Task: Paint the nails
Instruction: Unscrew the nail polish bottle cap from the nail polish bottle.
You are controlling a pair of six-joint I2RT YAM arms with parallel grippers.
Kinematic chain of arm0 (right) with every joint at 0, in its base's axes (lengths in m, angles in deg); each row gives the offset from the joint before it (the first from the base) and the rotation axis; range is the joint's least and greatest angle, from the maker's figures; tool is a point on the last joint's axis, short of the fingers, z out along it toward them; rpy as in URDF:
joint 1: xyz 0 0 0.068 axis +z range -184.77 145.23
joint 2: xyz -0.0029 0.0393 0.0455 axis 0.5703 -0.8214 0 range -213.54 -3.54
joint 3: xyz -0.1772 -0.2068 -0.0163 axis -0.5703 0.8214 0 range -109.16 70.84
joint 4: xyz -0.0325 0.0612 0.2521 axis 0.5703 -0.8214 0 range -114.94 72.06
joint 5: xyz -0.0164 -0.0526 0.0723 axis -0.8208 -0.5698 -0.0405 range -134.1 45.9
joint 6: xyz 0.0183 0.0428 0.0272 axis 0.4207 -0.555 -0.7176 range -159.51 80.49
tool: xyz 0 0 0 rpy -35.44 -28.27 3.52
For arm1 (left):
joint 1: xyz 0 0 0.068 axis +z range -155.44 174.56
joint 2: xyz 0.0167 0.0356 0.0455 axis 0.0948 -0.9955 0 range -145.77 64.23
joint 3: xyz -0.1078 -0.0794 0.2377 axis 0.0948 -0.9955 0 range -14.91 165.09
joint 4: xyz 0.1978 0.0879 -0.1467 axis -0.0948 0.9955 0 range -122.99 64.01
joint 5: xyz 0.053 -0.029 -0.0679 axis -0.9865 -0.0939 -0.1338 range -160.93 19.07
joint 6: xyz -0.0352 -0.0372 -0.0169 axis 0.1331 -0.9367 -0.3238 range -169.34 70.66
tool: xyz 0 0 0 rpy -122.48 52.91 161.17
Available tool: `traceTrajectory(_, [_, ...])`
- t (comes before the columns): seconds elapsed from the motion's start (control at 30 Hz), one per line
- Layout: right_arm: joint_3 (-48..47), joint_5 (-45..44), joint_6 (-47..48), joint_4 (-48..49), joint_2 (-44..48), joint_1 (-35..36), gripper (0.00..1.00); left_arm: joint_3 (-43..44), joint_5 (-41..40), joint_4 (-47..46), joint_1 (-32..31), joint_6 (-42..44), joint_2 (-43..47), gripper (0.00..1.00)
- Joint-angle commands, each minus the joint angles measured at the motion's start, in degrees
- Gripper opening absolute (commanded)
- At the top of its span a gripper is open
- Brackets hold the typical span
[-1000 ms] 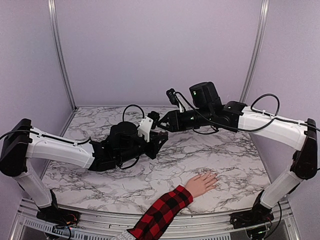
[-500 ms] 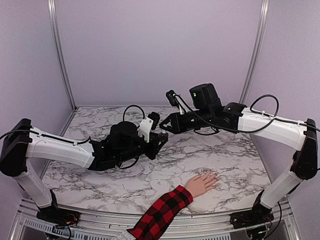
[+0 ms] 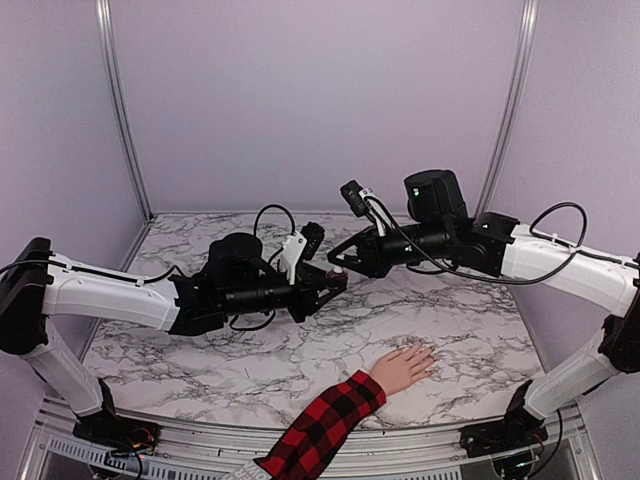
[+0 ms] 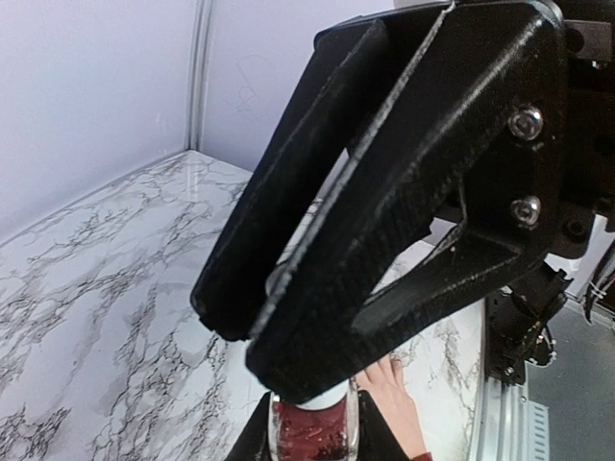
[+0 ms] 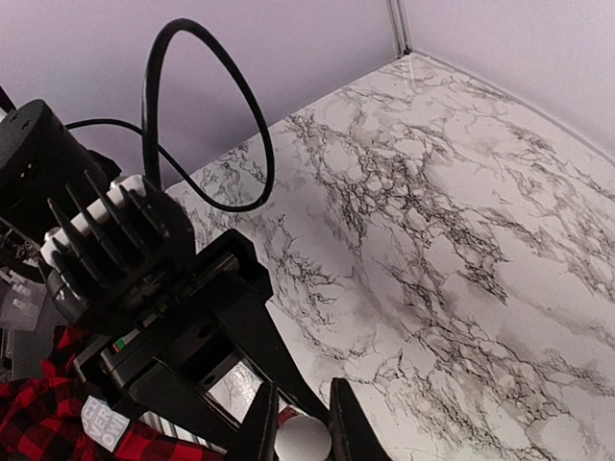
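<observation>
Your two arms meet over the middle of the marble table (image 3: 200, 370), claw to claw. Your left gripper (image 4: 314, 444) is clamped on a small polish bottle (image 4: 309, 427). Dark-red lacquer shows through the glass between its two black fingers at the bottom of the left wrist view. Your right gripper (image 5: 300, 429) comes in from the opposite side and is closed on the bottle's white cap (image 5: 304, 442), a finger pressed to each side of it. From the left wrist camera, that right claw fills most of the picture, its tips sitting directly over the top of the bottle.

The pale hand (image 3: 403, 367) lies flat on the marble near the front edge, to the right of centre. Its red-and-black plaid sleeve (image 3: 322, 428) runs off toward the bottom of the overhead view. The fingers point away from you and toward the right wall. The nails (image 3: 428, 352) sit at those fingertips, too small in any view to show their colour. Both grippers and the bottle are well apart from the hand, farther back on the table.
</observation>
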Motion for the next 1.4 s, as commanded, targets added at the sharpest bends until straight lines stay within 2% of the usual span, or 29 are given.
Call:
traceTrajectory(0.0, [0.6,5.5,5.1,7.9,2.4,0.9,0.0,-0.8,15.8,-4.5,-1.5,2.2,2.0,0.0])
traceTrajectory(0.33, [4.6,18.5,7.5,14.1,7.2,0.8,0.0,-1.9,27.3,-5.9,-2.6,4.5,4.0,0.0])
traceTrajectory(0.57, [5.0,28.9,8.9,15.8,7.3,0.8,0.0,-1.6,34.2,-6.7,-3.7,5.5,4.9,0.0])
traceTrajectory(0.7, [4.3,31.7,10.0,15.4,7.1,0.9,0.0,-1.7,35.8,-6.8,-3.8,5.8,5.4,0.0])
traceTrajectory(0.83, [3.5,32.4,11.6,14.5,7.1,0.9,0.01,-2.5,33.6,-6.8,-3.8,6.6,6.2,0.0])
traceTrajectory(1.1, [2.4,24.8,10.5,11.7,8.0,0.9,0.41,-5.7,21.0,-6.4,-3.7,9.0,8.9,0.0])
traceTrajectory(1.27, [1.5,15.6,6.0,9.9,8.5,0.8,0.61,-6.9,7.9,-5.1,-3.6,9.0,9.7,0.0])
traceTrajectory(1.37, [0.7,9.0,3.2,8.0,8.5,0.7,0.66,-7.3,1.3,-3.9,-3.6,8.1,9.5,0.0])
